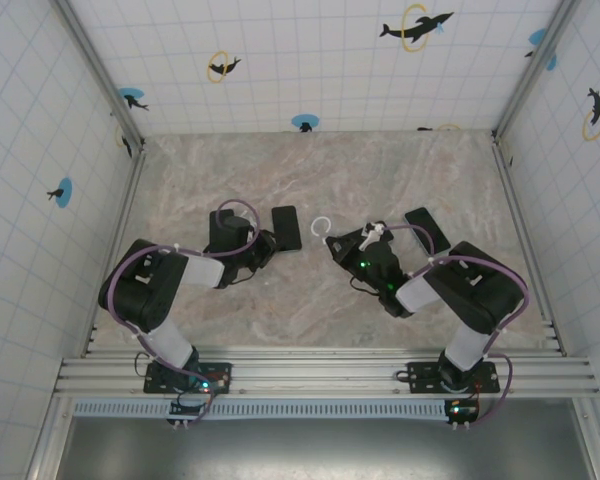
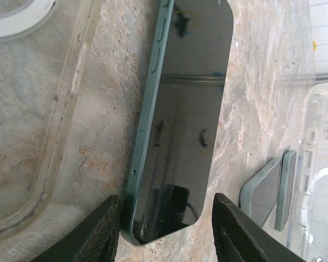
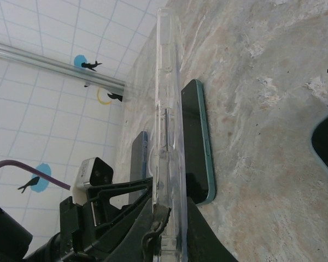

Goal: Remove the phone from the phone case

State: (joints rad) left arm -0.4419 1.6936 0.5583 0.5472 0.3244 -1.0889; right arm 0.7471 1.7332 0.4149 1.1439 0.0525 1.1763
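Observation:
The phone (image 1: 286,228) lies bare and flat on the marble table, with a dark screen and a teal edge (image 2: 186,120). My left gripper (image 2: 167,224) is open around its near end. The right finger stands clear of the phone and the left finger sits close to the teal edge. My right gripper (image 3: 169,218) is shut on the clear phone case (image 3: 168,109). It holds the case edge-on just above the table, beside the phone (image 3: 197,142). From above, the case and its white ring (image 1: 322,228) sit just right of the phone.
A second dark phone (image 1: 427,230) lies on the table to the right of my right gripper. Left of the teal phone, the left wrist view shows a transparent rim (image 2: 57,136) on the table. Tiled walls close in the table (image 1: 380,170) on three sides.

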